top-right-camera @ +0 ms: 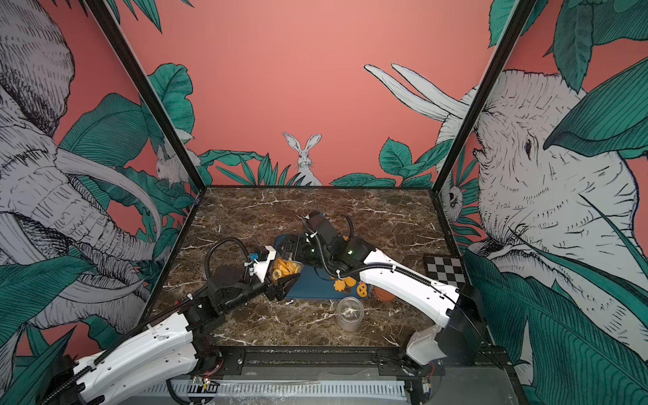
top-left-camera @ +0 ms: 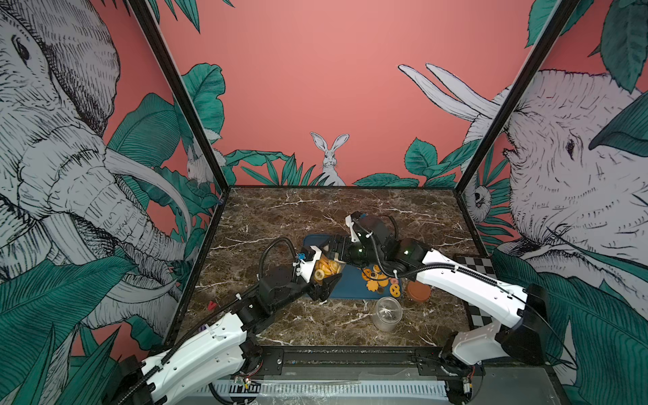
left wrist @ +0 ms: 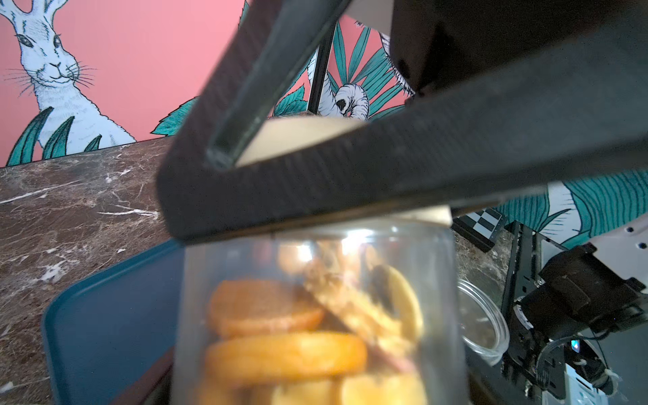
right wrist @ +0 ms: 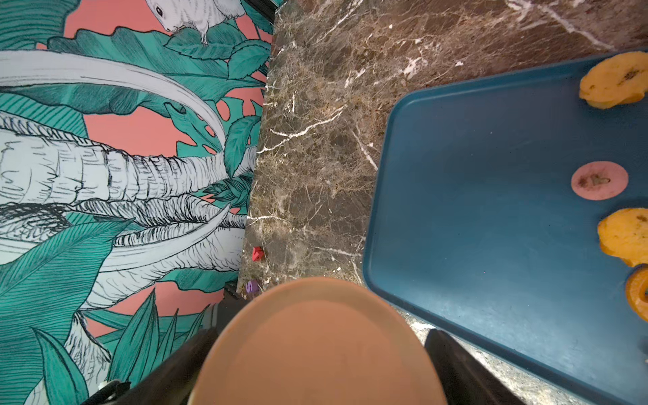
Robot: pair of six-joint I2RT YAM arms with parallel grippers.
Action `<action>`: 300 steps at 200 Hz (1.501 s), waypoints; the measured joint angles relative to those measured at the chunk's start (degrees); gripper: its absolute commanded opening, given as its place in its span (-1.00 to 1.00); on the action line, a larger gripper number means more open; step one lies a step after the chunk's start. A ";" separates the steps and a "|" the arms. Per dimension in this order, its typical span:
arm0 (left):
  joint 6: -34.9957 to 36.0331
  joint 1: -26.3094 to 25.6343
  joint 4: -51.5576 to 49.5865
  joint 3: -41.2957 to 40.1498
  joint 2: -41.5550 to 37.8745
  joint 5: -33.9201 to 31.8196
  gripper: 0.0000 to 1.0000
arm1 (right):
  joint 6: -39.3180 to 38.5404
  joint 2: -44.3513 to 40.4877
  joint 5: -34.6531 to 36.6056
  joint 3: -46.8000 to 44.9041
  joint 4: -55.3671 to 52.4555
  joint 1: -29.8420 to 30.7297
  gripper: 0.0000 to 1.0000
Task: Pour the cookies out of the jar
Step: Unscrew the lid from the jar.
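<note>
In both top views, two arms are being shown reaching over one blue tray point(top-left-camera: 350, 289). One jar point(top-left-camera: 336, 265) packed with cookies point(top-left-camera: 328, 270) is being gripped firmly, tilted, by the left gripper point(top-left-camera: 322, 275) above the tray's near left part. The right gripper point(top-left-camera: 332, 247) is being held at that jar's far end. Loose cookies point(top-right-camera: 339, 285) are lying on the tray's near right corner, partly covered by the right arm and so not countable. One empty jar point(top-left-camera: 387, 313) is standing just in front of that corner, and one brown lid point(top-left-camera: 418, 291) is lying just right of it.

In the left wrist view, the gripped jar's cookies are being seen blurred, and dark fingers point(left wrist: 350, 182) are being pressed across its top, with a pale lid rim point(left wrist: 298, 136) between them.

In the right wrist view, four cookies point(right wrist: 599, 180) are being counted on the tray. One orange-brown lid face point(right wrist: 315, 350) is filling the gap between the right gripper's widely spread fingers, and whether it is being squeezed cannot be told.

The tray is being carried by a dark marble-patterned table point(top-left-camera: 280, 210), which is being enclosed by pink walls point(top-left-camera: 333, 87) painted with elephants, rabbits and leaves
</note>
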 measured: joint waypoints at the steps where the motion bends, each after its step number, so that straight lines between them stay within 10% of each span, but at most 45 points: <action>1: 0.00 0.00 0.00 0.00 0.00 0.00 -1.00 | -0.02 0.00 0.02 0.00 -0.02 0.00 0.96; 113: -0.02 0.02 0.44 0.00 0.50 0.35 -1.00 | -1.14 -0.13 0.92 0.00 1.49 0.00 0.93; 160: -0.07 0.02 1.07 0.00 0.63 0.20 -1.00 | -1.27 -0.13 0.92 0.00 2.14 -0.04 0.39; 203: -0.39 0.02 0.57 -0.02 0.63 -0.26 -1.00 | -1.14 -0.39 0.52 -2.25 5.16 -0.31 -1.00; 300: -17.64 6.97 17.35 -1.31 5.51 18.88 -1.00 | -10.27 -2.34 -22.12 -9.09 23.45 -9.25 -1.00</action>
